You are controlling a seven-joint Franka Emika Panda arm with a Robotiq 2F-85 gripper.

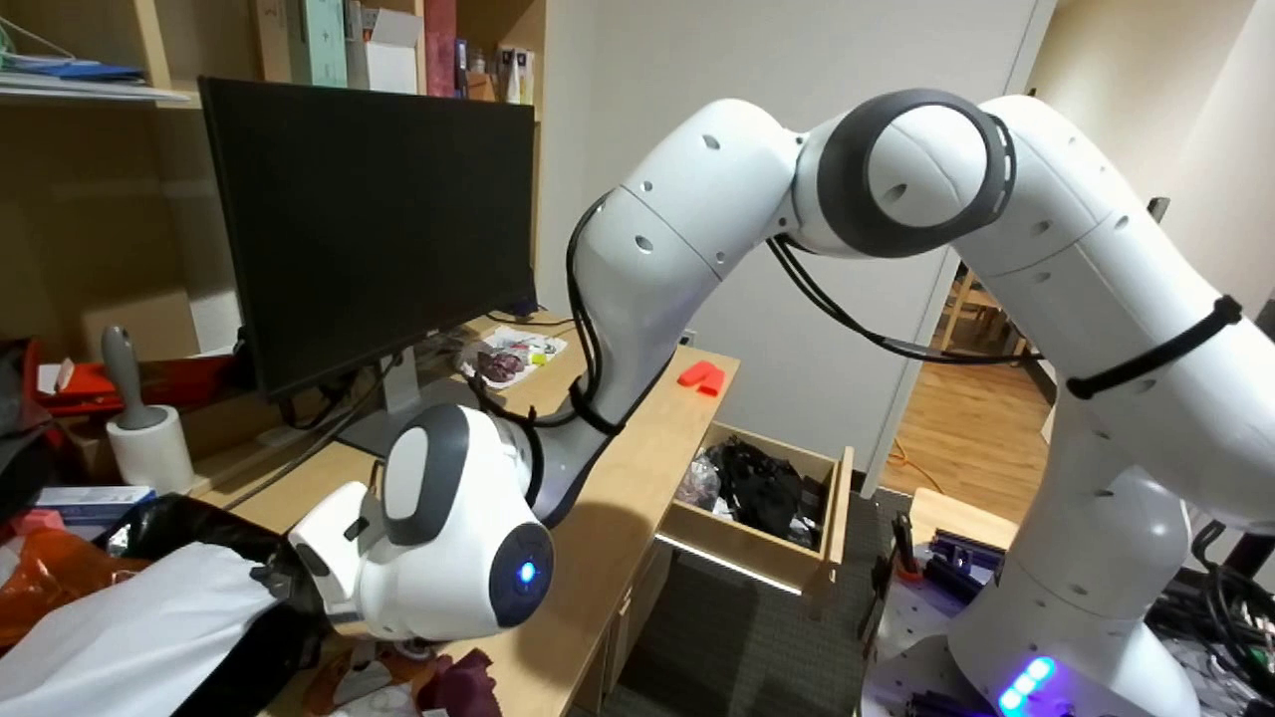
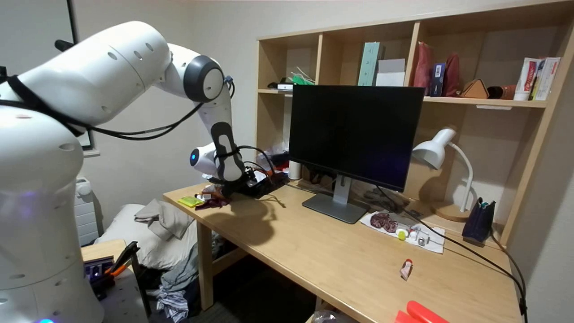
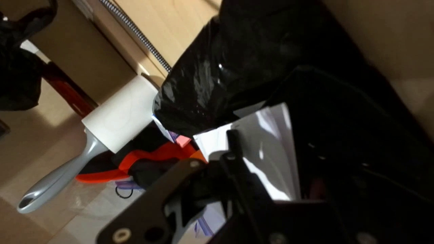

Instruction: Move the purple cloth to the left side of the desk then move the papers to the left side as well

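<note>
A lived-in room in a home, seemingly a bedroom with a study corner. A light wood desk (image 2: pixel 287 242) carries a computer monitor (image 2: pixel 354 134) and a white lamp (image 2: pixel 432 150), backed by a shelf unit (image 2: pixel 341 60) of boxes (image 2: pixel 391 74), pouches (image 2: pixel 422 66) and a toothpaste-like carton (image 2: pixel 525 80). A lint roller (image 1: pixel 151 453) stands upright near the monitor. Beyond the desk's end, in an exterior view, lie what looks like a white pillow (image 2: pixel 142 242) and heaped, crumpled cloth or clothing (image 2: pixel 183 269).

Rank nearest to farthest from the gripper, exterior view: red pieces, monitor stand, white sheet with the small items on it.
1. Monitor stand: near mid-picture in an exterior view.
2. White sheet: right of it, along the back of the desk.
3. Red pieces: lower right, cut off by the picture's bottom edge.
</note>
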